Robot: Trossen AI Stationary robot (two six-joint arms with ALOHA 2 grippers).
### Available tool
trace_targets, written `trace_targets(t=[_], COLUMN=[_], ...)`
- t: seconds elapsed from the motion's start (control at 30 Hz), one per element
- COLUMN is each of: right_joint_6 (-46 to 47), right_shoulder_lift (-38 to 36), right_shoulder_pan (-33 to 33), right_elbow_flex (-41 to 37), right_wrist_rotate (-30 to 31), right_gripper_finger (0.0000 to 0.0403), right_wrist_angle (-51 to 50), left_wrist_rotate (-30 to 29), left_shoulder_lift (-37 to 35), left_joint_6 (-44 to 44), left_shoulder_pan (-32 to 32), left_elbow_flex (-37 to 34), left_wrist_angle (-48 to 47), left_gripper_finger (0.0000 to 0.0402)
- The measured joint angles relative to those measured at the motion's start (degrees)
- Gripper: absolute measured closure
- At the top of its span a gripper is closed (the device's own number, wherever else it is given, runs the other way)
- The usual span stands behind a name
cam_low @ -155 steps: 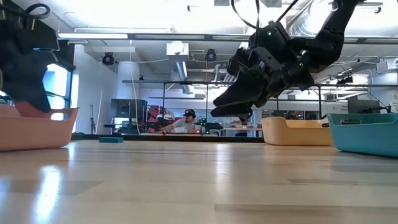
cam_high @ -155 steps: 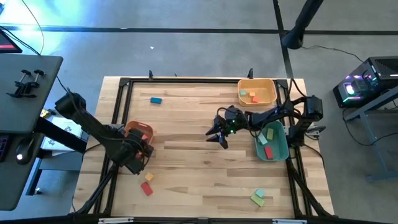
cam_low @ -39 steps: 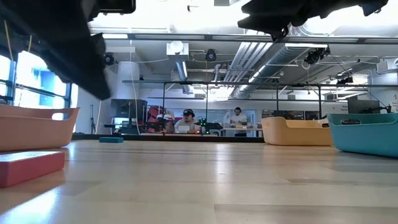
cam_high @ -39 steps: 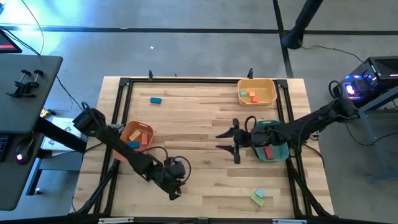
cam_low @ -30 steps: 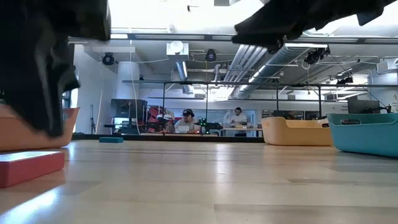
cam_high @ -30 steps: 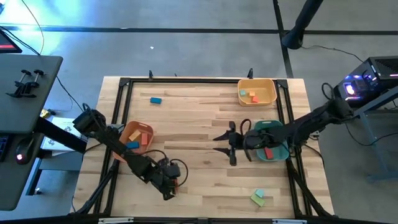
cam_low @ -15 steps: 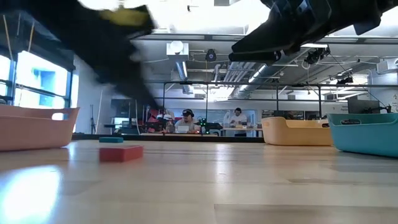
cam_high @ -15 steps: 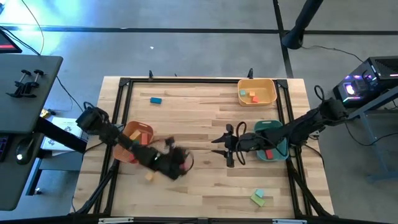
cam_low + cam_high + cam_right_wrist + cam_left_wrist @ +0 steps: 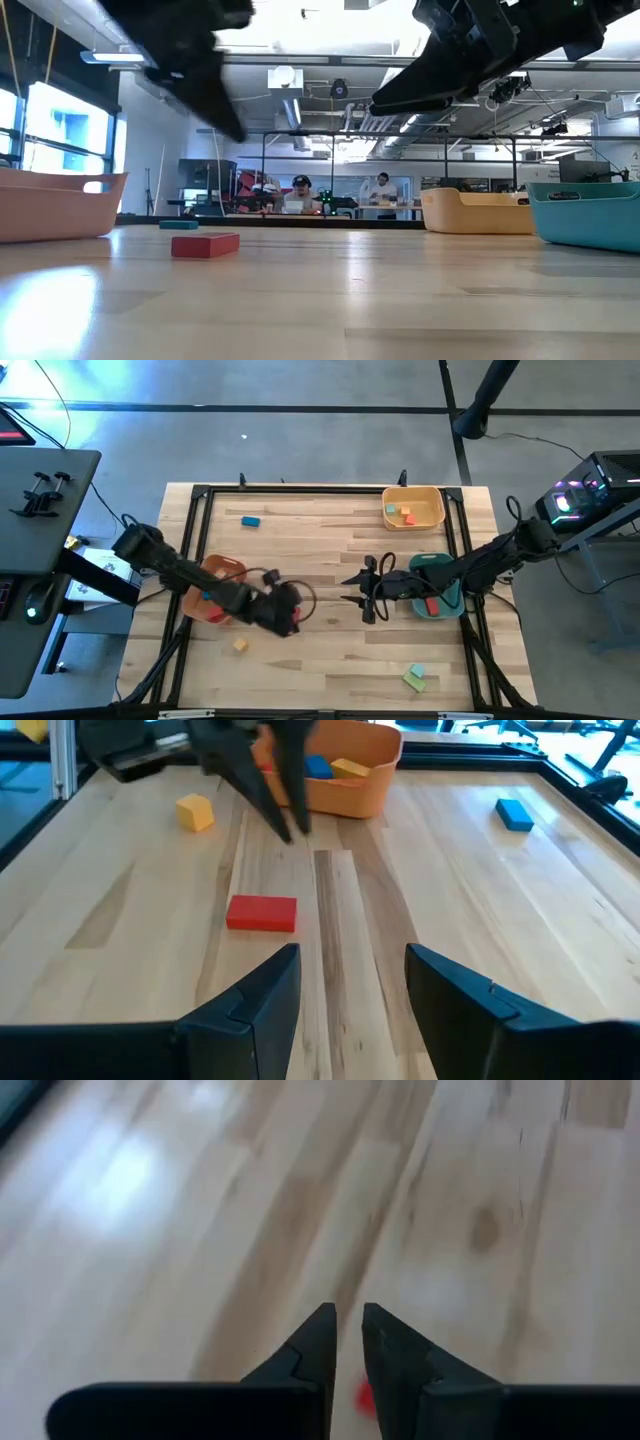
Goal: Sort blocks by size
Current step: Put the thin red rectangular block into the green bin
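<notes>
A red bar block (image 9: 262,913) lies flat on the table near its middle; it also shows in the low view (image 9: 205,245). My left gripper (image 9: 290,828) hangs just above it, fingers pointing down, shut and empty; its own view (image 9: 347,1315) shows a bit of red below the fingertips. My right gripper (image 9: 348,589) hovers open and empty over the table's middle, to the right of the red block. A yellow cube (image 9: 240,645) lies nearer the front edge. A blue block (image 9: 250,520) lies at the far left. Green and teal blocks (image 9: 415,677) lie at the near right.
An orange bin (image 9: 207,567) at the left holds blue and orange blocks. A yellow bin (image 9: 413,493) at the far right and a teal bin (image 9: 447,607) at the right hold blocks too. A black frame (image 9: 300,490) borders the table. People sit in the room beyond.
My left gripper has gone from beside the orange bin to the right and a little toward the near edge, rising. The red block has moved from the near left to the table's middle and lies flat there. The yellow cube stays. My right gripper has edged toward the near edge.
</notes>
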Motion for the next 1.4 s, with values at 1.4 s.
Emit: trace_targets(t=[1.4], right_joint_6=[-25.4], right_shoulder_lift=[20.1], right_shoulder_pan=[-8.6], right_elbow_flex=[3.9], right_wrist_rotate=[-27.7], right_gripper_finger=[0.0226], right_wrist_angle=[13.4], left_wrist_rotate=[-4.8], left_shoulder_lift=[-2.1], left_joint_6=[22.5], left_shoulder_pan=[5.4], left_elbow_flex=[-2.9], left_wrist_angle=[13.8], left_gripper_finger=[0.0391])
